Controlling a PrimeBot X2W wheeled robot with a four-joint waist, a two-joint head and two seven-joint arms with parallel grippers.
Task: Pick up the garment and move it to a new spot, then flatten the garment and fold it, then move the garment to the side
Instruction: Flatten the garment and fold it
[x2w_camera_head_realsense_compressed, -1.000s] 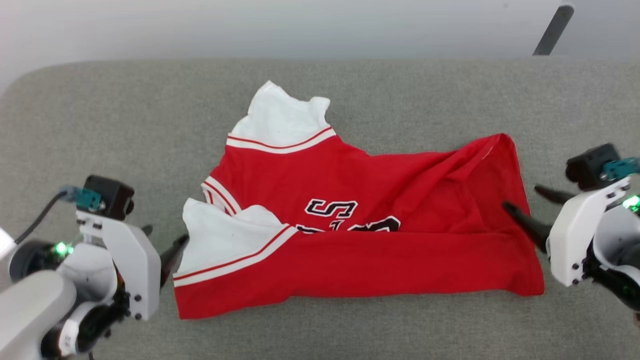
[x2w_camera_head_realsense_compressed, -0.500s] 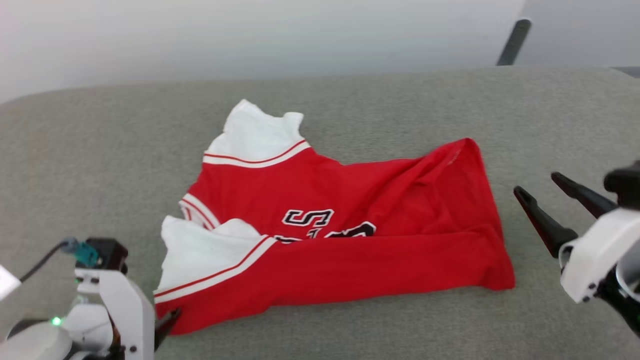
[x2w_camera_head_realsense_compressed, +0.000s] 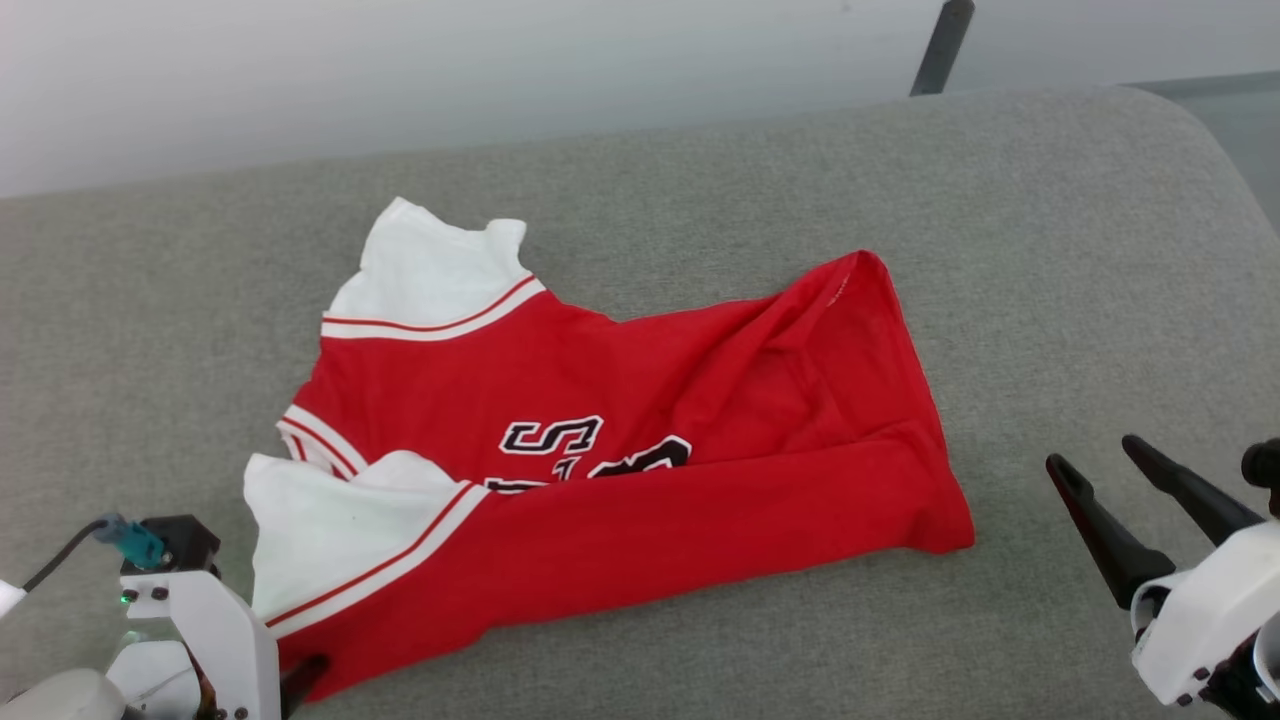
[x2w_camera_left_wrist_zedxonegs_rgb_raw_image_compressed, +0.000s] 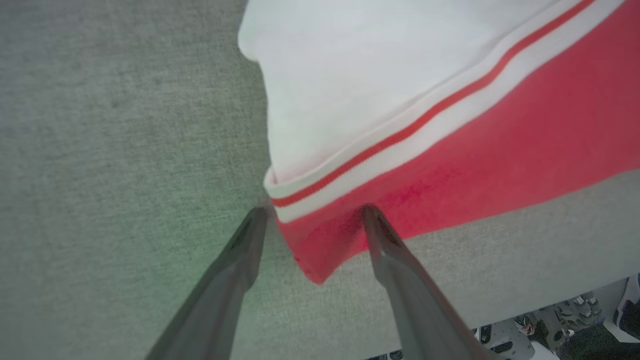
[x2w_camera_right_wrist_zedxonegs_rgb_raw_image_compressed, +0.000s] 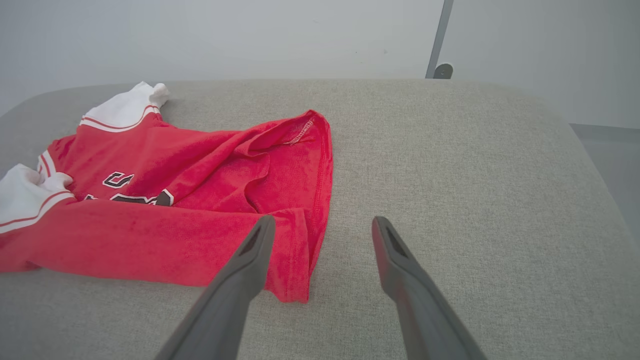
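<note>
The garment (x2w_camera_head_realsense_compressed: 620, 470) lies spread on the grey cushion, folded lengthwise: bright red with black-and-white lettering, and white sleeve panels with striped trim at its left end. My left gripper (x2w_camera_left_wrist_zedxonegs_rgb_raw_image_compressed: 314, 211) stands open over the garment's (x2w_camera_left_wrist_zedxonegs_rgb_raw_image_compressed: 450, 130) near left corner, the red tip of the fabric between its fingers; one dark fingertip (x2w_camera_head_realsense_compressed: 303, 672) shows at the bottom left of the head view. My right gripper (x2w_camera_head_realsense_compressed: 1098, 458) is open and empty, a little to the right of the red hem. In the right wrist view the right gripper (x2w_camera_right_wrist_zedxonegs_rgb_raw_image_compressed: 324, 220) hovers by the garment's (x2w_camera_right_wrist_zedxonegs_rgb_raw_image_compressed: 200, 200) hem corner.
The grey cushion (x2w_camera_head_realsense_compressed: 1050, 250) has bare fabric on the right, rounding off at its right edge (x2w_camera_head_realsense_compressed: 1235, 180). A pale wall runs behind it, with a dark pole (x2w_camera_head_realsense_compressed: 940, 45) at the top right. The cushion's front edge (x2w_camera_left_wrist_zedxonegs_rgb_raw_image_compressed: 525, 300) lies just below the left gripper.
The camera has shifted. My right gripper has drawn back from the red hem toward me. My left gripper has moved from beside the white sleeve to the garment's near left corner. Both stay open.
</note>
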